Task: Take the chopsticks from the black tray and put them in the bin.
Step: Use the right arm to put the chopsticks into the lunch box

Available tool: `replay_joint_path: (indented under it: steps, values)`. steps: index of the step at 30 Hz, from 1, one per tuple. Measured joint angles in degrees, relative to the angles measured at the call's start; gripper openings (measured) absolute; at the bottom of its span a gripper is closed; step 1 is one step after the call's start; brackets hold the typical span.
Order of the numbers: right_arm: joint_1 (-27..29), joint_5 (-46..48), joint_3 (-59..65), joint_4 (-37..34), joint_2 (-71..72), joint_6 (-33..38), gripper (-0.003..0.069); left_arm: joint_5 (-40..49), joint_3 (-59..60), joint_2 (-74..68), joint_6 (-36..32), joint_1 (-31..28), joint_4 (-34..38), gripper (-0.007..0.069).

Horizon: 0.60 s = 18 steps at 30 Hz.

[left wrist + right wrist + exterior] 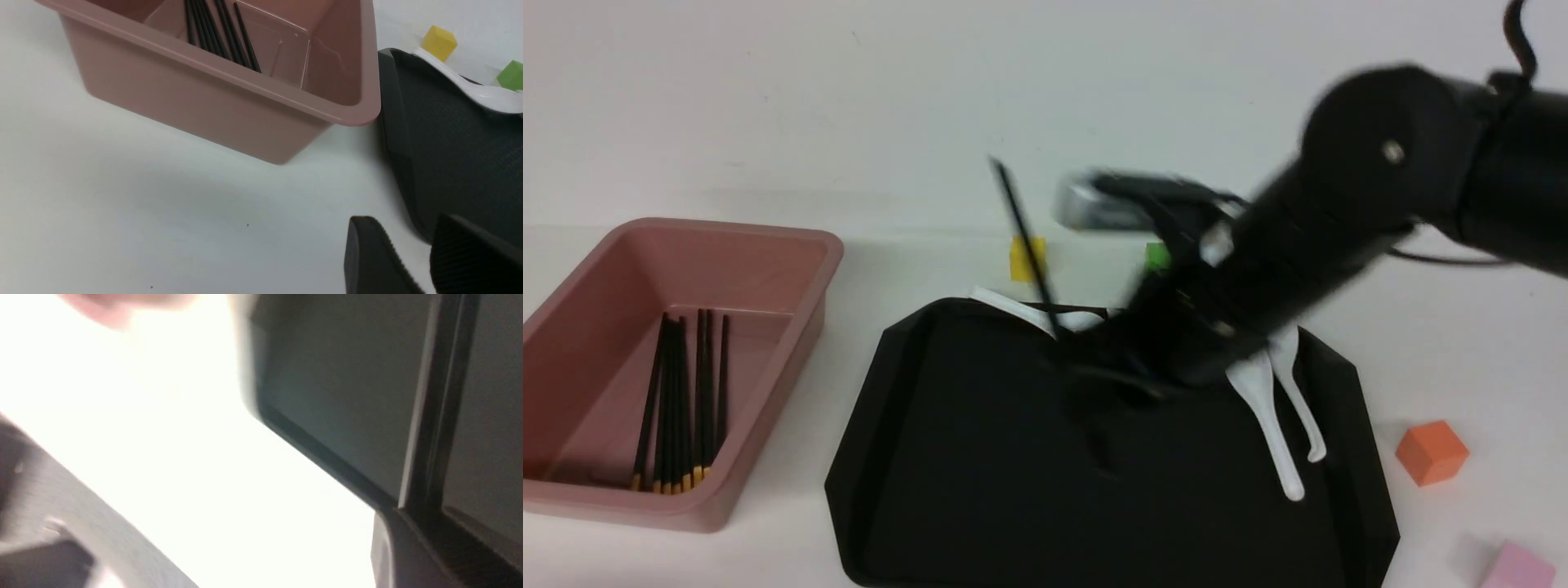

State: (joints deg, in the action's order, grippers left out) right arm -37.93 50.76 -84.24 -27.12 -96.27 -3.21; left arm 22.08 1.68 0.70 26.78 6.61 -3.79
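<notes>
We log right fingers (408, 555) pinching a thin black chopstick (1023, 241), steeply tilted in front view; left fingers (369, 257), wrist-view only, spread.

bin (727, 273) open above, spoons (1258, 392) crowding tray (980, 474) right side

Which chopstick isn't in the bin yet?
The lone chopstick standing steeply tilted at the tray's far edge; the others lie flat in the bin.

The bin (727, 265) holding chopsticks (678, 400) sits left of the tray (964, 474) bearing spoons (1270, 425).
</notes>
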Motion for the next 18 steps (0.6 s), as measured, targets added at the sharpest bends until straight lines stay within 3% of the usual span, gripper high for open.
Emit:
replay_joint_path:
  steps: [12, 18]
  values:
    - [-11.8, -10.4, -35.2, -4.8, -28.6, 2.4, 0.0113, 0.0, 0.0, 0.0, 0.0, 0.0, 0.0, 0.0239]
    - [-15.4, -21.3, -42.9, -5.2, -40.8, 6.2, 0.0113, 0.0, 0.0, 0.0, 0.0, 0.0, 0.0, 0.0239]
